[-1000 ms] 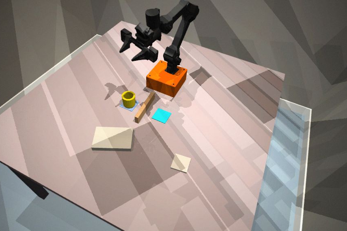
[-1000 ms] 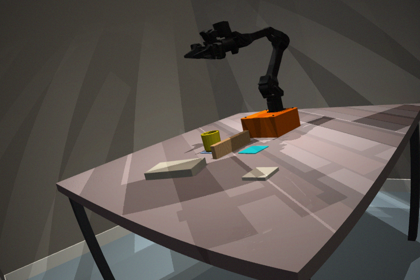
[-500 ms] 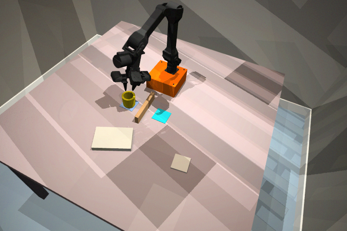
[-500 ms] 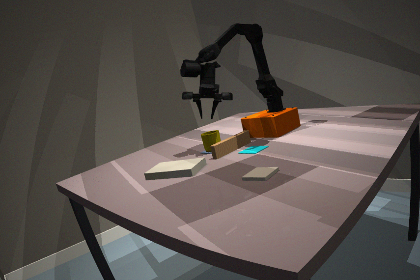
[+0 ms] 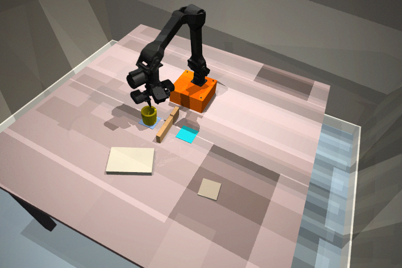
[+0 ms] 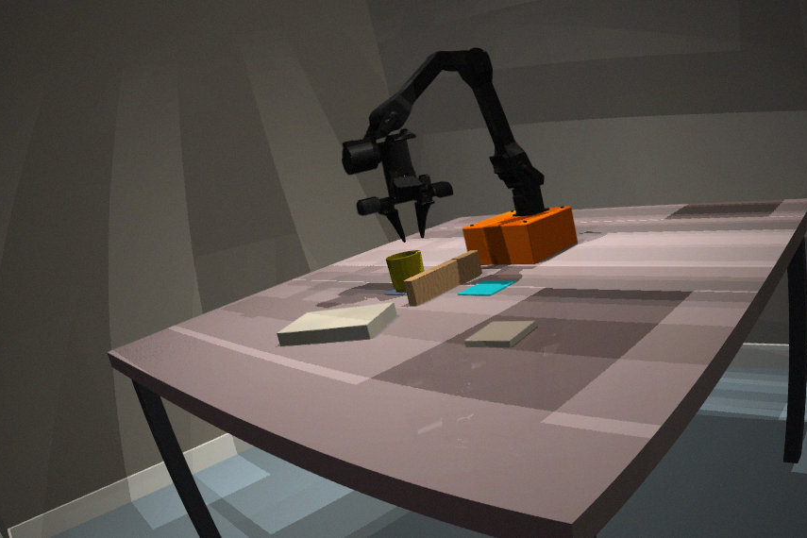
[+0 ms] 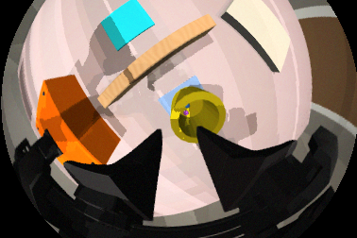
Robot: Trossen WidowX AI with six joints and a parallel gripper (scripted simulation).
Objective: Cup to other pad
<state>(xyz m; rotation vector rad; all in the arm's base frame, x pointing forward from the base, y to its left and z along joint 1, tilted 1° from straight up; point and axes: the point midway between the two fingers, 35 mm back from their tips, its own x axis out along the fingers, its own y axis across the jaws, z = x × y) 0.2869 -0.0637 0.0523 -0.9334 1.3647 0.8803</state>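
Note:
The olive-yellow cup (image 5: 148, 118) (image 6: 403, 274) (image 7: 212, 116) stands upright on the pale blue pad (image 5: 156, 123) (image 6: 392, 293) (image 7: 180, 90). Small marbles (image 7: 186, 111), purple and blue, show inside it in the wrist view. The other pad (image 5: 186, 135) (image 6: 485, 288) (image 7: 127, 24) is cyan and bare, across the wooden barrier. My gripper (image 5: 150, 106) (image 6: 413, 239) (image 7: 178, 131) is open, fingers partly apart and pointing down. Its tips are above the cup's rim in the exterior view, with nothing between them. In the wrist view, one fingertip overlaps the cup's near rim and the other is off to its left.
A low wooden barrier (image 5: 165, 129) (image 6: 432, 282) (image 7: 170, 49) stands between the pads. A cream slab (image 5: 130, 160) (image 6: 334, 322) (image 7: 260, 26) and a small beige tile (image 5: 209, 188) (image 6: 500, 332) lie farther out. The orange base (image 5: 188, 98) (image 6: 544, 238) (image 7: 59, 121) carries the arm.

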